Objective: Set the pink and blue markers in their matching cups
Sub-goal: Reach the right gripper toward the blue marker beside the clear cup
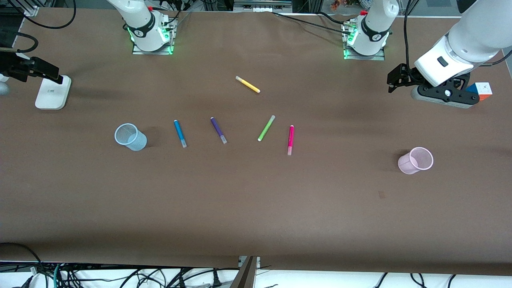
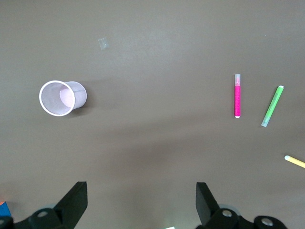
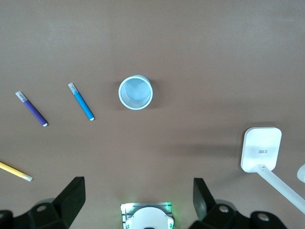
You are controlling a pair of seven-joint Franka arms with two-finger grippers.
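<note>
The pink marker [image 1: 291,139] lies mid-table, and the blue marker [image 1: 180,133] lies toward the right arm's end. The pale blue cup [image 1: 130,137] stands upright beside the blue marker. The pale pink cup [image 1: 416,160] stands upright toward the left arm's end. My left gripper [image 1: 396,80] hangs open and empty over the table at the left arm's end; its wrist view shows its open gripper [image 2: 141,200], the pink cup [image 2: 62,98] and the pink marker [image 2: 237,95]. My right gripper [image 3: 138,200] is open and empty, high over the blue cup [image 3: 136,92] and blue marker [image 3: 81,101]; it is at the left edge of the front view.
A purple marker [image 1: 219,130] and a lime green marker [image 1: 266,128] lie between the blue and pink ones. A yellow marker [image 1: 248,84] lies nearer the robots' bases. A white stand base [image 1: 52,93] sits at the right arm's end. A colour cube [image 1: 483,91] sits under the left arm.
</note>
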